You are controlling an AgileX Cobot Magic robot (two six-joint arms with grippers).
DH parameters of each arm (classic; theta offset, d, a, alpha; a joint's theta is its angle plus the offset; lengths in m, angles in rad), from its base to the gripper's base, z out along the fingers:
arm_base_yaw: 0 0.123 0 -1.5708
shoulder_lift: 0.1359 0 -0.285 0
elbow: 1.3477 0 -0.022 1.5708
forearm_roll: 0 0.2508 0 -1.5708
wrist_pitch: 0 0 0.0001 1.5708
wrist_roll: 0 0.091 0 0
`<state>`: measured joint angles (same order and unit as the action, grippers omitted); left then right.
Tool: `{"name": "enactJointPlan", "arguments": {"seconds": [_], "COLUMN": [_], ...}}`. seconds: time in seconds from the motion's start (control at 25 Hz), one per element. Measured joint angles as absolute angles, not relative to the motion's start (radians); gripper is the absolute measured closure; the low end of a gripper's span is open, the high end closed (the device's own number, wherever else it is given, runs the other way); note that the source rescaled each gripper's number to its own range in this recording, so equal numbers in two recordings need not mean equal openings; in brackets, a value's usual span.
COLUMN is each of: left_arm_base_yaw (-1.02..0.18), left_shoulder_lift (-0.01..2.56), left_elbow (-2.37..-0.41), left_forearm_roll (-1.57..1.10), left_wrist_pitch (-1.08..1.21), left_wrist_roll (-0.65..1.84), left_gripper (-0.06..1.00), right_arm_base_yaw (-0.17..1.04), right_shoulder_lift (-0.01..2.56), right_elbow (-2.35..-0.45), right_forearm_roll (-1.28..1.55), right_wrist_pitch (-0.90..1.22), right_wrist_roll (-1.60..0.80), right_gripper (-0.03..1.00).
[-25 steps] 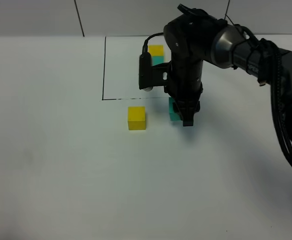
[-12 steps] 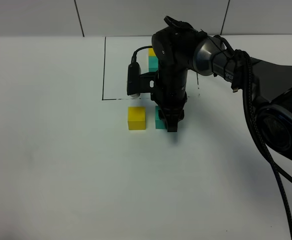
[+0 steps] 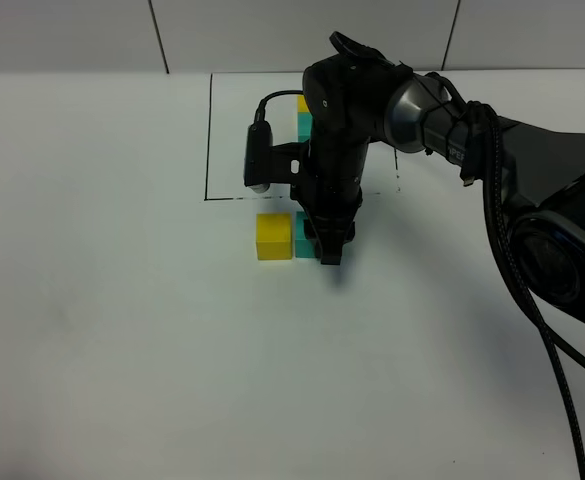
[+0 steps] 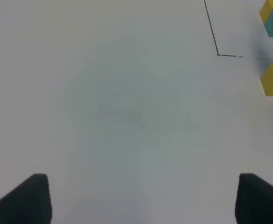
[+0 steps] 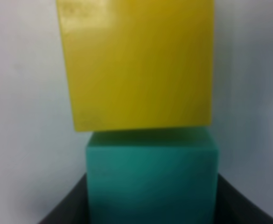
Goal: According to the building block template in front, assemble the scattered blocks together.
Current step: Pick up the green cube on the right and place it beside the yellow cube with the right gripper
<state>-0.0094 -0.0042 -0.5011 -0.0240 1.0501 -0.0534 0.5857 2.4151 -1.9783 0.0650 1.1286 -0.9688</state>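
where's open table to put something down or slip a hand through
Bare table runs wide left of the yellow block and all along the near edge. Inside the outline, the strip left of the template is free too. Crowded: the right claw holds the teal block right beside the yellow one, just below the outline.

Plain colours on a matt white worktop (image 3: 122,350) — no patterns anywhere.
One solid yellow plastic cube (image 3: 273,235), one solid teal-green plastic cube (image 3: 303,240); the small yellow-and-teal template pair (image 3: 303,122) sits within a thin black drawn outline (image 3: 209,140) — the right gripper (image 3: 329,245) is glossy black.
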Motion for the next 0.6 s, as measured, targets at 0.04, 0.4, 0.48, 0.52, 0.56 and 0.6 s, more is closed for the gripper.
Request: {"name": "enactJointPlan", "arguments": {"seconds": [0.04, 0.4, 0.48, 0.52, 0.56, 0.6], "left_arm_base_yaw": [-0.009, -0.009, -0.009, -0.009, -0.009, -0.009], "left_shoulder_lift": [-0.004, -0.004, -0.004, -0.004, -0.004, -0.004], "left_elbow": [-0.501, -0.501, -0.501, -0.501, -0.501, -0.501], "left_forearm_roll": [-0.024, -0.024, -0.024, -0.024, -0.024, -0.024], "left_wrist_pitch": [1.05, 1.05, 1.05, 1.05, 1.05, 1.05], "left_wrist_roll": [-0.053, -0.053, -0.053, -0.053, -0.053, -0.053], "left_gripper": [0.2, 0.2, 0.2, 0.2, 0.2, 0.2], "right_arm_base_yaw": [0.587, 0.588, 0.588, 0.588, 0.588, 0.588], "right_shoulder_lift": [2.415, 2.418, 2.418, 2.418, 2.418, 2.418], "right_elbow": [-1.979, -1.982, -1.982, -1.982, -1.982, -1.982], "right_forearm_roll": [0.064, 0.071, 0.071, 0.072, 0.072, 0.072], "right_wrist_pitch": [1.131, 1.133, 1.134, 1.136, 1.136, 1.136], "right_wrist_roll": [-0.969, -0.97, -0.97, -0.97, -0.97, -0.97], "right_gripper": [0.96, 0.96, 0.96, 0.96, 0.96, 0.96]}}
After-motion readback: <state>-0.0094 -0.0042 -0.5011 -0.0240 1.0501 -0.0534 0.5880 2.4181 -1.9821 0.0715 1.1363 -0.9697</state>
